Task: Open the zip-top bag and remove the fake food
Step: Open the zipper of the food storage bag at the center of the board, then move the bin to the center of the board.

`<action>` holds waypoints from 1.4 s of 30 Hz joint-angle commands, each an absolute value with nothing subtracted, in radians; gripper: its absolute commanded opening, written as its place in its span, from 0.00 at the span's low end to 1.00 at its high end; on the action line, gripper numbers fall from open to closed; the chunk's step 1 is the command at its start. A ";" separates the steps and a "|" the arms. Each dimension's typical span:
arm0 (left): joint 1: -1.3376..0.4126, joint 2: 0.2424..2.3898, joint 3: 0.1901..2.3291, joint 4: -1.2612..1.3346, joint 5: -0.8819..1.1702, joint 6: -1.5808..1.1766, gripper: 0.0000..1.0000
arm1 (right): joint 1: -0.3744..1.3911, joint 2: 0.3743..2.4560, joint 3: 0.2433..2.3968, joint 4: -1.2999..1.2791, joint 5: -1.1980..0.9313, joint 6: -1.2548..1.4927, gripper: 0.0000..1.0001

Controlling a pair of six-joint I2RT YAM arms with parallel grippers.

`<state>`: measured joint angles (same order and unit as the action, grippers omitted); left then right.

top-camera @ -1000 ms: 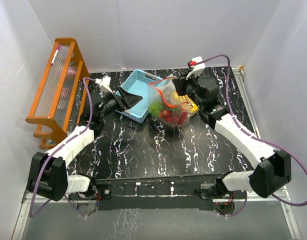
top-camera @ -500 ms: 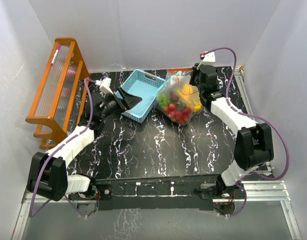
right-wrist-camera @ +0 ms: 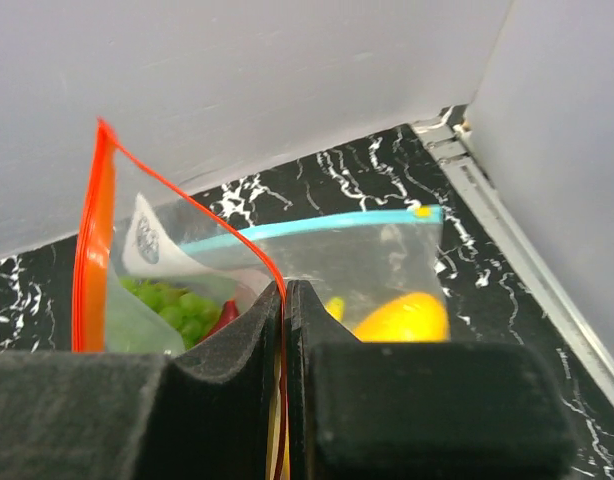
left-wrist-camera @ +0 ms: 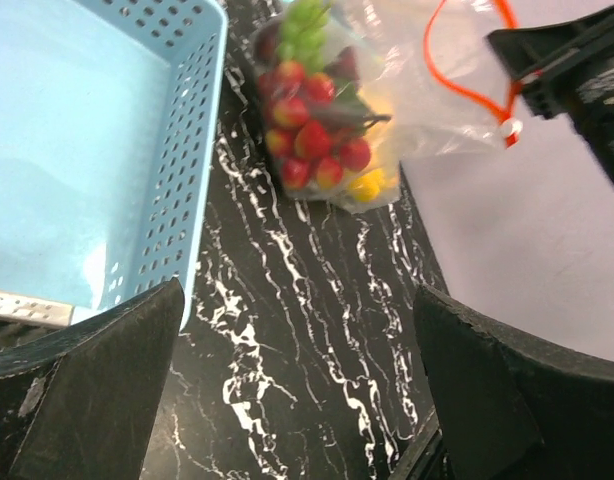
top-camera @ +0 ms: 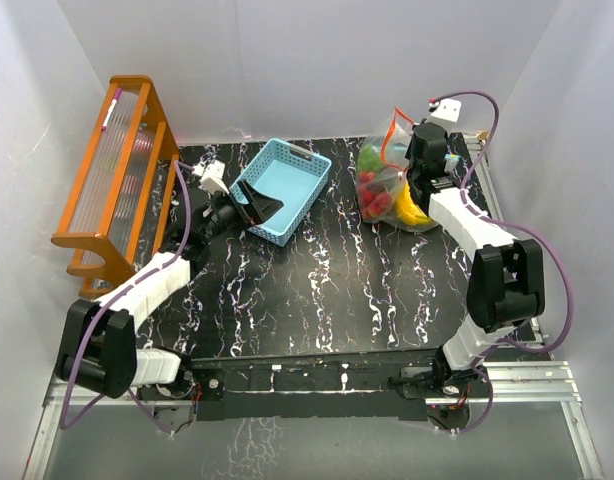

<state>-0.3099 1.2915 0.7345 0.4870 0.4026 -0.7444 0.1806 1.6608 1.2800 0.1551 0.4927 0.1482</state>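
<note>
Red, green, yellow fake food (left-wrist-camera: 312,140); bag (left-wrist-camera: 427,80) rim seemingly orange-red.

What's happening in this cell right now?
The right claw is shut on the red-trimmed rim of the zip-top bag, holding it up at the far right corner of the table. The bag's mouth looks parted, but the fake food is all inside; nothing has come out. The left claw is open and holds nothing, sitting next to the light-blue basket and facing the bag.
</note>
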 commanded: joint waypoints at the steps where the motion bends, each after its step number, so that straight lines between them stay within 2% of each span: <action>1: -0.322 1.331 0.753 0.446 0.364 -0.710 0.97 | 0.169 1.551 1.300 0.276 0.588 0.105 0.08; 6: -0.369 1.417 0.891 0.332 0.303 -0.611 0.97 | 0.169 1.503 1.284 0.257 0.416 0.154 0.08; 10: -0.376 1.540 1.118 0.048 0.267 -0.455 0.97 | 0.204 1.495 1.257 0.259 0.366 0.163 0.08; 14: -0.390 1.627 1.259 -0.104 0.174 -0.352 0.91 | 0.247 1.509 1.245 0.263 0.350 0.152 0.08; 18: -0.418 1.722 1.369 -0.179 0.111 -0.287 0.87 | 0.292 1.517 1.252 0.279 0.324 0.151 0.08; 22: -0.494 1.830 1.471 -0.230 0.045 -0.211 0.87 | 0.318 1.535 1.277 0.279 0.315 0.146 0.08; 27: -0.533 1.904 1.506 -0.232 0.015 -0.171 0.89 | 0.320 1.511 1.248 0.283 0.353 0.145 0.08; 30: -0.553 1.936 1.523 -0.240 -0.008 -0.150 0.86 | 0.319 1.478 1.214 0.290 0.390 0.129 0.08; 36: -0.572 1.997 1.539 -0.261 -0.043 -0.148 0.58 | 0.311 1.419 1.156 0.291 0.403 0.125 0.08; 39: -0.576 2.003 1.538 -0.267 -0.067 -0.145 0.39 | 0.310 1.397 1.138 0.290 0.407 0.122 0.08; 42: -0.575 1.986 1.516 -0.258 -0.118 -0.153 0.30 | 0.310 1.388 1.131 0.284 0.407 0.119 0.08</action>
<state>-0.5716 2.0163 1.5063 -0.2405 -0.0433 -0.1562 0.3141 1.4487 1.1240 0.1852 0.3798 0.1307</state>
